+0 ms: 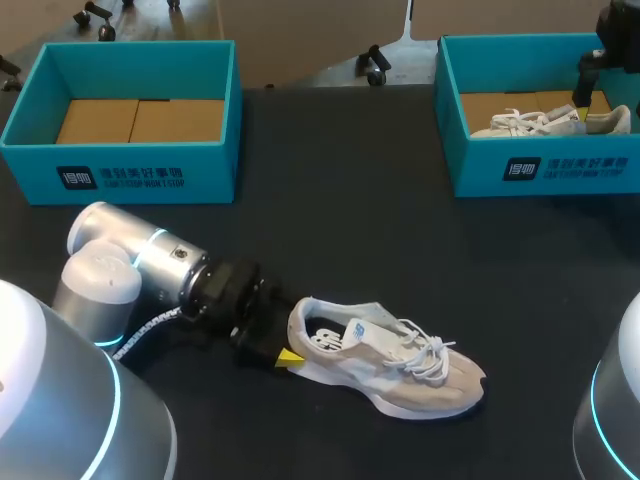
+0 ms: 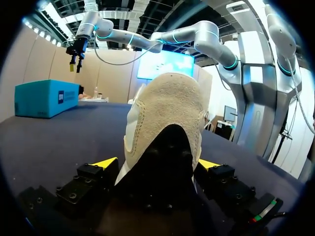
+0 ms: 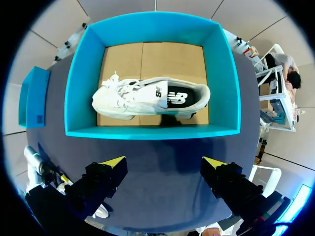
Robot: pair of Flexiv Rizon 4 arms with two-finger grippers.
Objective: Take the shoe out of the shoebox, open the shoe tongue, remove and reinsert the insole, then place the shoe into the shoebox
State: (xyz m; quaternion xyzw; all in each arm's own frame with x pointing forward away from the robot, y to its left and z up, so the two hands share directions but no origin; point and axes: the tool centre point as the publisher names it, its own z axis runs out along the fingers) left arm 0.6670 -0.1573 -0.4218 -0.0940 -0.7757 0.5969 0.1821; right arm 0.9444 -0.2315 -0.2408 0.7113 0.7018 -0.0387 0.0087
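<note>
A beige suede shoe (image 1: pixel 400 372) with white laces sits upright on the dark table, toe to the right. My left gripper (image 1: pixel 278 342) is at its heel. In the left wrist view the heel (image 2: pixel 165 118) fills the gap between the open fingers of the left gripper (image 2: pixel 157 164), whose yellow tips flank it. A second, white shoe (image 1: pixel 548 122) lies in the teal shoebox (image 1: pixel 540 170) at the back right. My right gripper (image 1: pixel 587 92) hangs open above that box. From the right wrist the white shoe (image 3: pixel 147 98) lies ahead of the right gripper (image 3: pixel 165 164), well apart from it.
A second teal shoebox (image 1: pixel 130 170) stands at the back left, holding only a cardboard liner. Dark table surface (image 1: pixel 340 200) stretches between the two boxes and the beige shoe.
</note>
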